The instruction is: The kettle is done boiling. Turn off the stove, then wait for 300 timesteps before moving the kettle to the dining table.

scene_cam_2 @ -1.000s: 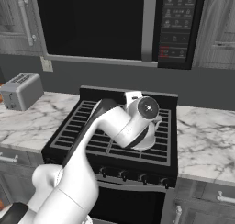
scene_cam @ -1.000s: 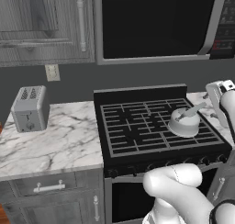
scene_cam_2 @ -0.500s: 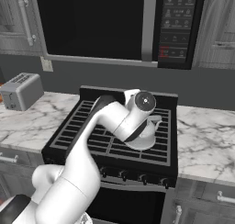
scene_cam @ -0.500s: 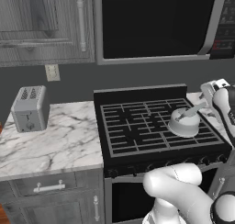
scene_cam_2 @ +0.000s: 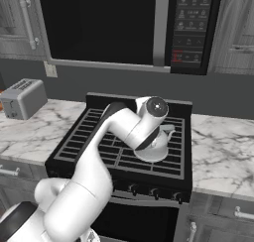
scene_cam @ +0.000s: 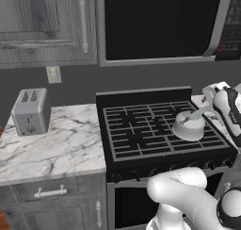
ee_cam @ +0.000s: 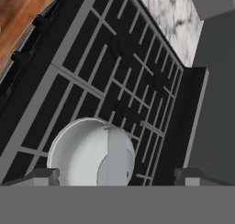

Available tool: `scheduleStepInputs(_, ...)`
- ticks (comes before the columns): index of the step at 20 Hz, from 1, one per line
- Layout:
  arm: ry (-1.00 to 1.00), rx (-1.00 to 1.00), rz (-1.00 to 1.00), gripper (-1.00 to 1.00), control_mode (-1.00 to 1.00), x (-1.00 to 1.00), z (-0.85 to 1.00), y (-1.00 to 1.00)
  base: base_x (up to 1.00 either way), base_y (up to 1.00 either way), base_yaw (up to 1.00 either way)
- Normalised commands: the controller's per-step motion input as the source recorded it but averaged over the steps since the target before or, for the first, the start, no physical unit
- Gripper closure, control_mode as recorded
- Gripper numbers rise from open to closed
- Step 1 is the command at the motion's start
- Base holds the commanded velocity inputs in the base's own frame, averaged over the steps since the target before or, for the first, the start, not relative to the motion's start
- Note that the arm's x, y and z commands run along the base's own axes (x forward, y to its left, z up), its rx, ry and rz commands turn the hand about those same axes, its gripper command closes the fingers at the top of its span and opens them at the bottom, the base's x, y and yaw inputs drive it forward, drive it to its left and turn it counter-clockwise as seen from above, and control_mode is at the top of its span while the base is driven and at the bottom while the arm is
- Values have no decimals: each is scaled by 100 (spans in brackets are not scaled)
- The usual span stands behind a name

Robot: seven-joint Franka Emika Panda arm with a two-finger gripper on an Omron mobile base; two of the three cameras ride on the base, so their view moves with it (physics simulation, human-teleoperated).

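Note:
The light-grey kettle (scene_cam: 189, 125) stands on the right front grate of the black stove (scene_cam: 141, 130). In the right base view my arm covers part of the kettle (scene_cam_2: 163, 143). My gripper (scene_cam: 215, 102) hovers just right of and above the kettle, angled down toward it. In the hand view the kettle (ee_cam: 82, 152) lies low between my wide-apart fingertips (ee_cam: 46, 176), and the gripper (ee_cam: 117, 177) is open and holds nothing. The stove's knobs (scene_cam_2: 149, 191) line its front edge. The dining table is out of view.
A silver toaster (scene_cam: 30, 111) sits on the marble counter (scene_cam: 56, 149) left of the stove. A second marble counter (scene_cam_2: 223, 147) lies to the right. The black microwave (scene_cam: 160, 21) hangs above the stove, with grey cabinets (scene_cam: 42, 26) beside it.
My wrist has shifted slightly over the stove's right side, toward the kettle. The kettle has stayed in place and the jaws have stayed open.

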Motion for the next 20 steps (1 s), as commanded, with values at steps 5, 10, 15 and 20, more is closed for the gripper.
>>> scheduleStepInputs(5,1,0,0,-100,-100,25,-12,-6,0,0,0)
scheduleStepInputs(10,1,-1,0,-100,-100,21,-12,-4,0,0,0)
scheduleStepInputs(15,0,0,0,-100,-100,17,-16,-9,0,0,0)
scheduleStepInputs(20,1,0,0,-100,-100,16,-16,-9,0,0,0)
